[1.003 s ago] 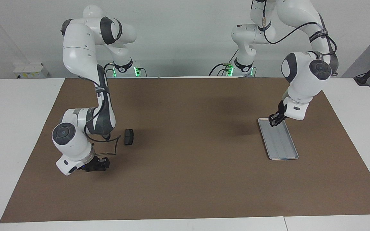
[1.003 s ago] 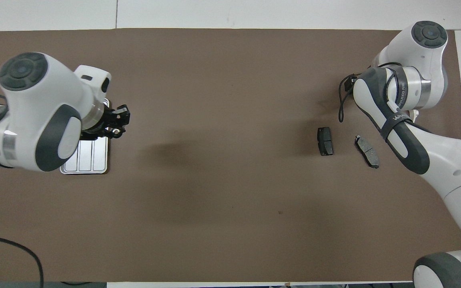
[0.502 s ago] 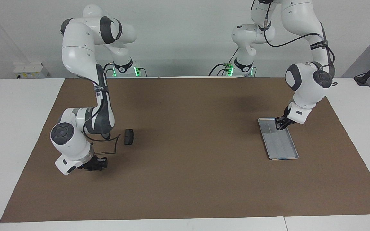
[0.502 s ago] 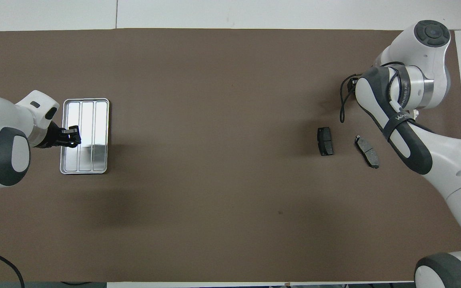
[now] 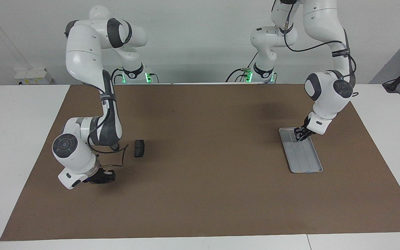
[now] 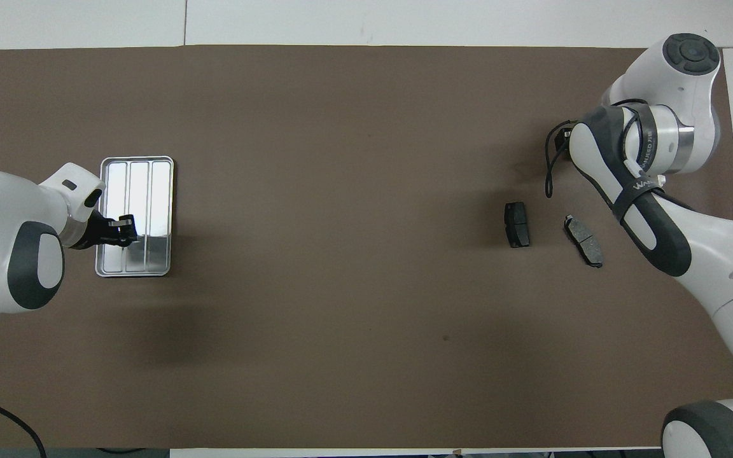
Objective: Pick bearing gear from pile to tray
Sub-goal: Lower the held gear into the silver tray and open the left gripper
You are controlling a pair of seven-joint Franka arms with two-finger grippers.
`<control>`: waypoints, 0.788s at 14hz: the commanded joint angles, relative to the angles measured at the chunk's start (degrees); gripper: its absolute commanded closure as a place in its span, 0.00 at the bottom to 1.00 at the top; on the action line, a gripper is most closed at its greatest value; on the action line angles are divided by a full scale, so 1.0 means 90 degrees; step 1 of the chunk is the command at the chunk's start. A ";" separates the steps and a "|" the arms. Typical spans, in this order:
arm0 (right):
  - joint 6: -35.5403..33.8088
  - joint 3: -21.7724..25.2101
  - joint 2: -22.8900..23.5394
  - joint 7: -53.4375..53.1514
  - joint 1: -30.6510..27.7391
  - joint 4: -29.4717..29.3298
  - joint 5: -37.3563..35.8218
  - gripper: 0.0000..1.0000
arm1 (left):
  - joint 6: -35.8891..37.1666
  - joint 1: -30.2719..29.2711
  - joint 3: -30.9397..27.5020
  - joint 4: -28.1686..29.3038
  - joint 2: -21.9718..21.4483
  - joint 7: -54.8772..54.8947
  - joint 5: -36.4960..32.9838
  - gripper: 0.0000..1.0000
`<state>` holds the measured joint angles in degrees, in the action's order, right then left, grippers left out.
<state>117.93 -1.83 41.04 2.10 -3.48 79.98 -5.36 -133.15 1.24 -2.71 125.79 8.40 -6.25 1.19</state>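
Observation:
The silver tray [image 5: 307, 163] [image 6: 150, 262] lies on the mat at the left arm's end of the table. My left gripper [image 5: 299, 136] [image 6: 127, 230] hangs low over the tray's end nearer the robots, fingertips a little apart; I cannot make out anything between them. Two dark grey plates of the pile [image 6: 517, 224] [image 6: 583, 240] lie at the right arm's end; the facing view shows only one plate [image 5: 139, 148]. My right gripper [image 5: 107, 176] is down at the mat, shut, and what it closes on is hidden. In the overhead view its own wrist covers it. No bearing gear shows.
A brown mat [image 5: 203, 156] covers most of the white table [image 5: 19, 139]. A black cable loop [image 5: 122, 156] hangs from the right arm's wrist near the plates. The right arm's forearm reaches over the pile area.
My left arm has swung down and brought its gripper low over the tray. My right gripper has drawn its fingers together at the mat and shifted slightly.

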 commanded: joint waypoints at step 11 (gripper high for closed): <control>-0.1599 0.0057 -0.0272 -0.2016 0.1254 -0.0732 0.0242 0.81 | -0.0636 0.0146 -0.0031 0.0379 0.0072 -0.0106 -0.0024 0.01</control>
<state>106.17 -1.88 40.25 -9.87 4.53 74.68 -5.00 -137.38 1.41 -2.31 128.72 8.73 -6.68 1.19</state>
